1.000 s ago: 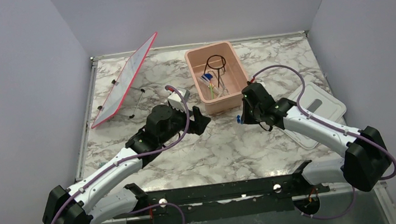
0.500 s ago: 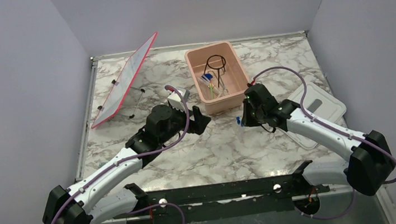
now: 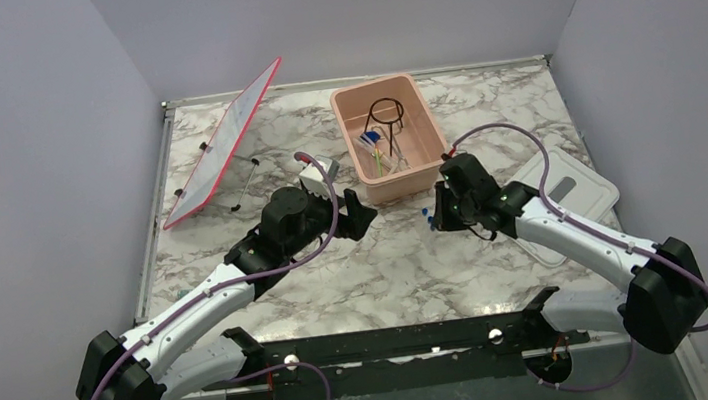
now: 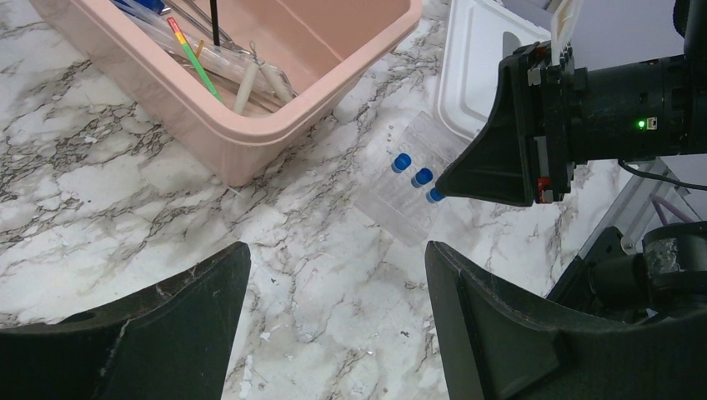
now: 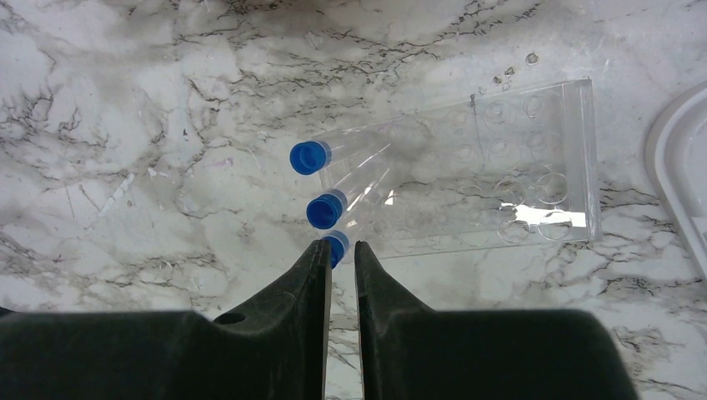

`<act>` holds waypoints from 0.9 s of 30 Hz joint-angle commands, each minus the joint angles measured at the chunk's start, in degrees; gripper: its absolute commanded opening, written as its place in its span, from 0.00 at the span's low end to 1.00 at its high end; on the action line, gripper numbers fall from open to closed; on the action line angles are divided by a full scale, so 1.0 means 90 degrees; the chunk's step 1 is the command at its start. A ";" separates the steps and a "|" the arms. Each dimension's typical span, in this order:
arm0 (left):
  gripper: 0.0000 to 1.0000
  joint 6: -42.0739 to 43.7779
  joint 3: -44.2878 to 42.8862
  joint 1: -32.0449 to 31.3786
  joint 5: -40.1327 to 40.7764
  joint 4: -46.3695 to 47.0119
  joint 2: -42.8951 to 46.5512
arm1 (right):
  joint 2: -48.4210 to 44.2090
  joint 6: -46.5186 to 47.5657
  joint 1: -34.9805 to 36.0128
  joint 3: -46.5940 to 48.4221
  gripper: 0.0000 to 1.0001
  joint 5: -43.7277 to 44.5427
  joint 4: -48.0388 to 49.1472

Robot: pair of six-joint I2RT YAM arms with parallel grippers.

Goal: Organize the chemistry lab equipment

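Black fingers [image 5: 310, 283] of right gripper [image 5: 339, 250] nearly closed, beside one blue-capped tube [image 5: 337, 242] of three; left gripper [image 4: 333, 250] wide open, empty.

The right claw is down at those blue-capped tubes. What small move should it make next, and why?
Probably line up with the end tube in the clear rack and grip it. The right gripper is close to its blue cap but doesn't hold it yet. The rack lies on the table beside the pink tub, which already holds other lab pieces, so the tube likely belongs there.
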State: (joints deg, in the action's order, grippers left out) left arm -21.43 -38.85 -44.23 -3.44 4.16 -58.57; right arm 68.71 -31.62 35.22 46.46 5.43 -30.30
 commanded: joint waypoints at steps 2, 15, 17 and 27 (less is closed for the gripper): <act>0.80 -0.0044 0.0061 0.0012 -0.0067 0.0198 0.0061 | -0.0183 0.0031 0.0001 -0.0093 0.21 0.0107 -0.0343; 0.80 -0.0050 0.0044 0.0007 -0.0027 0.0163 0.0109 | -0.0038 -0.0003 -0.0001 0.0515 0.26 0.0655 -0.0031; 0.80 -0.0053 0.0056 0.0011 -0.0019 0.0155 0.0132 | 0.0098 -0.0021 -0.0001 0.0563 0.27 0.0678 0.0004; 0.80 -0.0021 0.0067 0.0012 0.0021 0.0101 0.0183 | 0.0505 0.0054 -0.0001 0.0585 0.26 0.0378 0.0187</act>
State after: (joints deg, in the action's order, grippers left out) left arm -21.67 -38.85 -44.23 -3.42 4.14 -58.30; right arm 72.75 -31.48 35.22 50.48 9.32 -30.24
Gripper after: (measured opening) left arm 0.794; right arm 0.260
